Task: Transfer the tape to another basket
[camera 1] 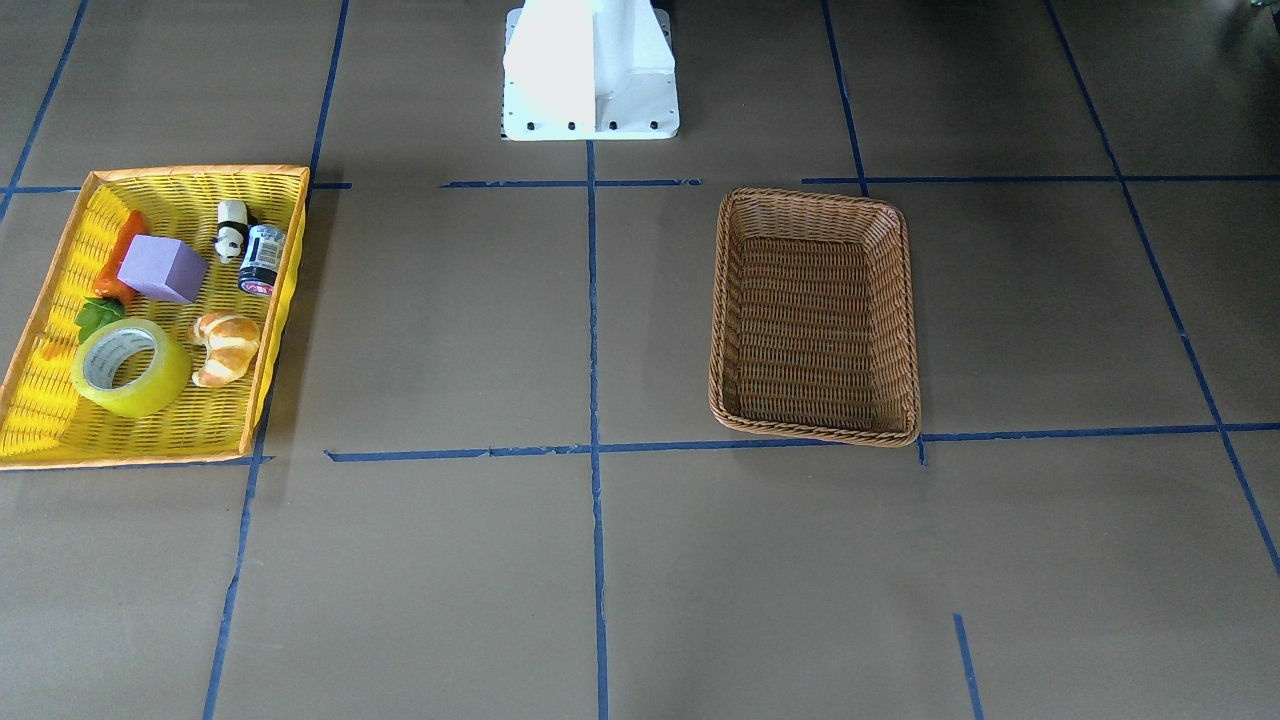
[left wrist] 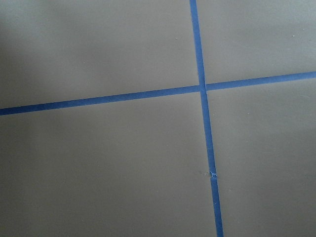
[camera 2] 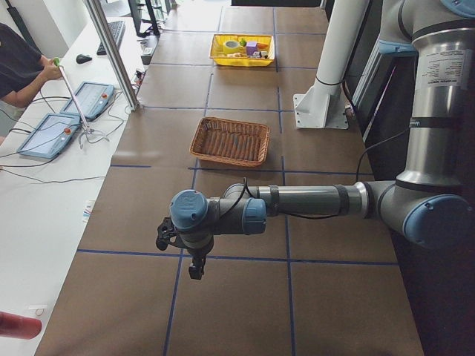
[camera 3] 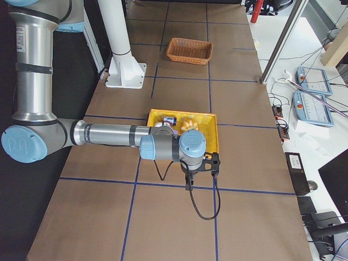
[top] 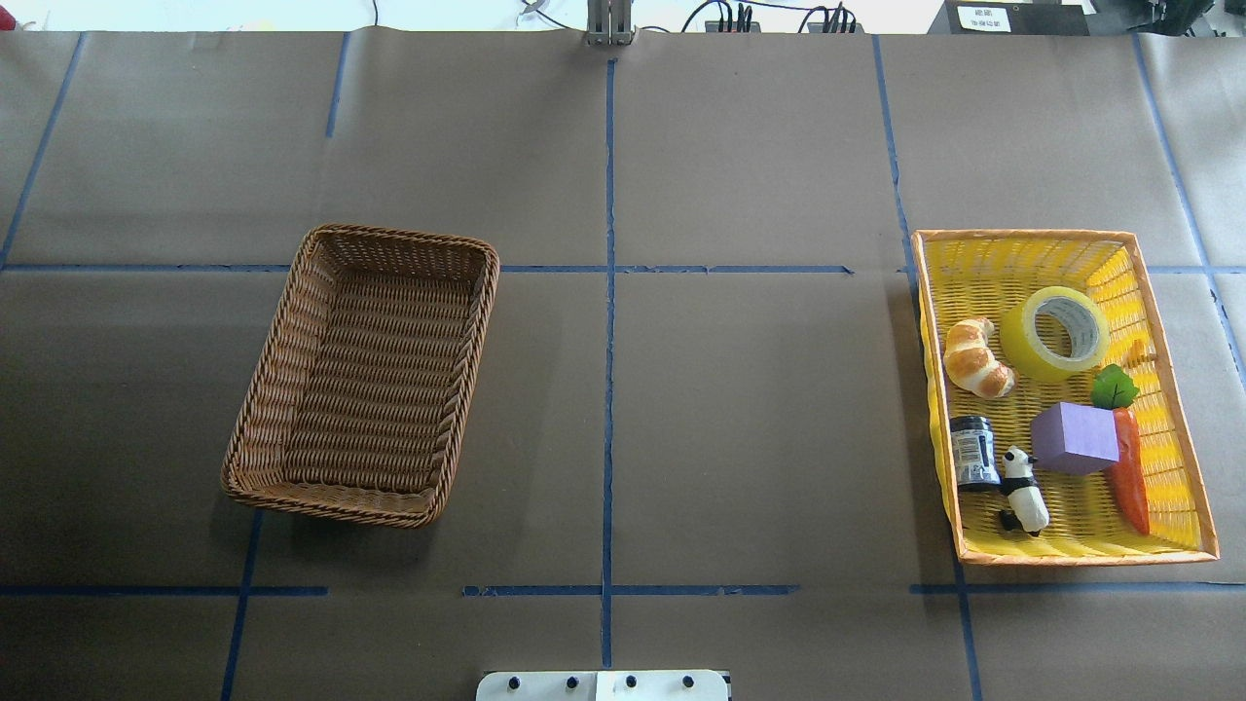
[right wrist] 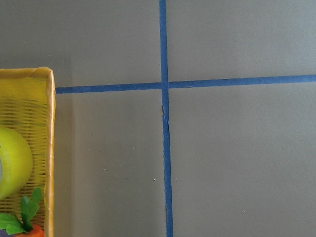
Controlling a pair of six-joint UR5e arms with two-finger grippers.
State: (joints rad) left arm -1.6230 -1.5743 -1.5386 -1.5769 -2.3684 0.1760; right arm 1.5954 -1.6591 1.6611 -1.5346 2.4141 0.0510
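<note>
The tape [top: 1056, 331] lies hole upward at the far end of the yellow plastic basket [top: 1183, 428], just left of my right pincer [camera 3: 188, 184] and well apart from my left pincer [camera 2: 194, 268] beyond the wicker basket [top: 282, 389]; whether either pincer is apart I cannot tell

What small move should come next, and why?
Probably carry the right gripper over the tape: it lies in the yellow basket, on that arm's side, and the wicker basket is empty.
</note>
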